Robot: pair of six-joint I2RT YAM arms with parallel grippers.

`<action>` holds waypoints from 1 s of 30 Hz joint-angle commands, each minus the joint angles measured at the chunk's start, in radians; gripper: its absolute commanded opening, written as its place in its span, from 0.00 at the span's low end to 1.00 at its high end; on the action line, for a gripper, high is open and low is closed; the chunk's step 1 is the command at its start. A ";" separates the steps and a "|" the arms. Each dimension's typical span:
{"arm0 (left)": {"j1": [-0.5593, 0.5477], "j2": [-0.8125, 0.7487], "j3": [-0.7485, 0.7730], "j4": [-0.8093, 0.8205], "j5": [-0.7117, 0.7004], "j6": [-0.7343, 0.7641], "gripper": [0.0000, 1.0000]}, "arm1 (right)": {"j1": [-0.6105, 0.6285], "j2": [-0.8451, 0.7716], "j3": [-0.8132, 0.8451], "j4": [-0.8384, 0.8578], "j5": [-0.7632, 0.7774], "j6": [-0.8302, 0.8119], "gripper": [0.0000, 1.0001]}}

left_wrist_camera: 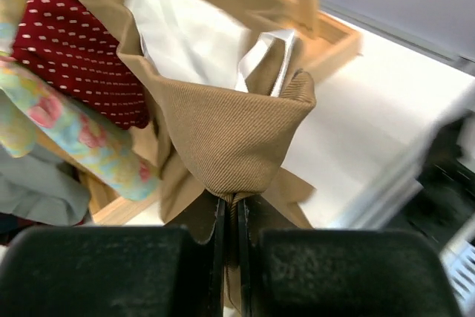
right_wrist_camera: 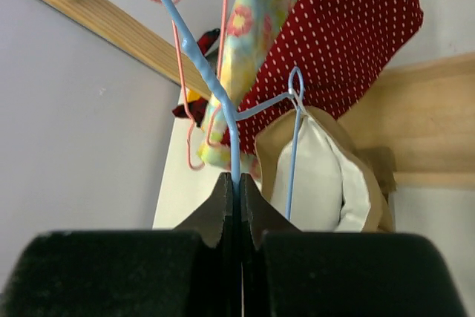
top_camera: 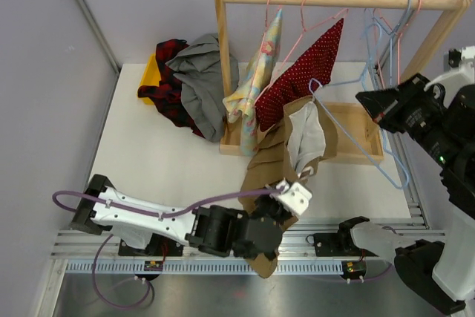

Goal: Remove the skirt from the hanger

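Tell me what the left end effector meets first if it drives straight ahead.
The tan skirt it is shut on, bunched right ahead of the left end effector; behind that, probably the wooden rack base, depth unclear.

tan skirt (left_wrist_camera: 223,139), white lining | hangs on tilted blue hanger (right_wrist_camera: 231,135)

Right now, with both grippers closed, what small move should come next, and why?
Probably pull the left gripper slightly back toward its base, keeping the right gripper still. The left is shut on the tan skirt, the right on the blue hanger, and the skirt's waist hangs from the hanger's end; a gentle pull may free it.
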 commanded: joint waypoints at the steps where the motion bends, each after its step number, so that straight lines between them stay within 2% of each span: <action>1: 0.148 -0.055 0.039 0.111 0.083 0.019 0.00 | -0.002 -0.114 -0.045 -0.088 0.001 0.023 0.00; 3: 0.214 -0.051 0.074 0.142 0.154 0.041 0.00 | -0.004 -0.186 -0.140 -0.113 -0.046 0.059 0.00; 5: 0.327 -0.015 0.111 0.127 0.222 0.041 0.00 | -0.002 -0.229 -0.199 -0.160 -0.091 0.095 0.00; 7: 0.425 0.032 0.183 0.101 0.299 0.023 0.00 | -0.002 -0.238 -0.200 -0.205 -0.122 0.111 0.00; 10: 0.517 0.146 0.283 0.010 0.362 -0.022 0.00 | -0.002 -0.215 -0.087 -0.289 -0.137 0.125 0.00; 13: 0.553 0.230 0.326 -0.048 0.402 -0.056 0.00 | -0.005 -0.123 0.143 -0.413 -0.148 0.120 0.00; 15: 0.556 0.261 0.326 -0.068 0.406 -0.074 0.00 | -0.002 -0.119 0.172 -0.412 -0.227 0.132 0.00; 19: 0.559 0.292 0.277 -0.088 0.408 -0.135 0.00 | -0.001 -0.115 0.186 -0.411 -0.260 0.152 0.00; 22: 0.559 0.316 0.197 -0.105 0.429 -0.226 0.00 | -0.002 -0.080 0.272 -0.409 -0.261 0.166 0.00; 25: 0.559 0.328 0.088 -0.116 0.454 -0.332 0.00 | -0.002 -0.022 0.370 -0.407 -0.326 0.178 0.00; 27: 0.553 0.318 0.007 -0.146 0.446 -0.409 0.00 | -0.002 -0.002 0.360 -0.394 -0.405 0.178 0.00; 30: 0.506 0.217 -0.131 -0.165 0.381 -0.476 0.00 | -0.002 0.004 0.278 -0.400 -0.531 0.151 0.00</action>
